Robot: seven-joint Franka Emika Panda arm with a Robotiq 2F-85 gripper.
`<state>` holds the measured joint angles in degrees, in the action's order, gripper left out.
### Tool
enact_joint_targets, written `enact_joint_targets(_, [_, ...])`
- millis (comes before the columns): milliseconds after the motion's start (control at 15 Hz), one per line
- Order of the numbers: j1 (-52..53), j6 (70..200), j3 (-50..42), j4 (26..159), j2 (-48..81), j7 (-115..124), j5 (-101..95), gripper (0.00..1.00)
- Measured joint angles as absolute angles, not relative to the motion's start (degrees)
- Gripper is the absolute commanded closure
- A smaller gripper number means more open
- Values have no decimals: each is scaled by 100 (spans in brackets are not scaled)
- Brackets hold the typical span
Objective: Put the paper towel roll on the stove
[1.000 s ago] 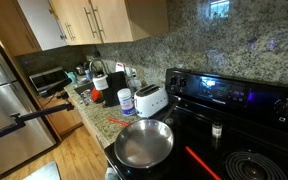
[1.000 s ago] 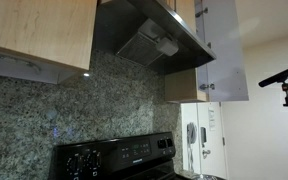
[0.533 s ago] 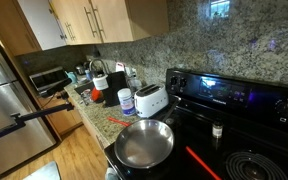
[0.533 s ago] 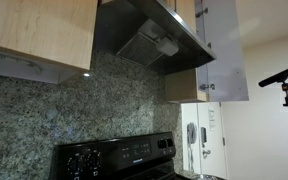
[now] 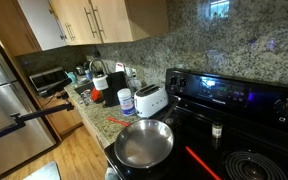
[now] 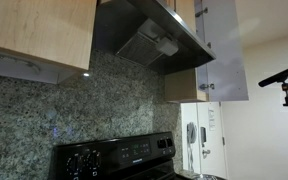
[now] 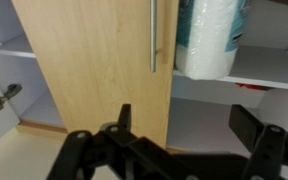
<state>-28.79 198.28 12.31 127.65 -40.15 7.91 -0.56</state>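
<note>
The paper towel roll (image 7: 210, 38), white in shiny wrap with teal print, stands on a white shelf (image 7: 269, 68) inside an open cabinet, at the top right of the wrist view. My gripper (image 7: 189, 125) is open and empty, below and in front of the roll, not touching it. The black stove (image 5: 229, 125) with its blue-lit back panel shows in an exterior view; its back panel (image 6: 114, 158) also shows under the hood. Neither exterior view shows the gripper or the roll.
A wooden cabinet door (image 7: 84, 60) with a metal bar handle (image 7: 153, 35) stands just left of the roll. A silver frying pan (image 5: 144, 143) sits on the stove. A white toaster (image 5: 151, 100) and a small white canister (image 5: 126, 101) stand on the counter.
</note>
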Motion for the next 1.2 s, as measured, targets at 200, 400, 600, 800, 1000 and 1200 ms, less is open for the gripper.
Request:
enact_joint_targets(200, [-4140,19825,1680,12176,-3925,792,131,0])
enact_joint_targets(400, [-5402,19805,2265,11747,-3853,827,364,0])
enact_joint_targets(600, [-5944,19761,2636,11723,-3740,899,441,0])
enact_joint_targets(800, [-5961,19761,2645,11715,-3709,905,441,0])
enact_joint_targets(1000, [-5903,19761,2676,11727,-3679,799,469,0])
enact_joint_targets(1200, [-5312,19759,2637,11722,-3421,622,411,0])
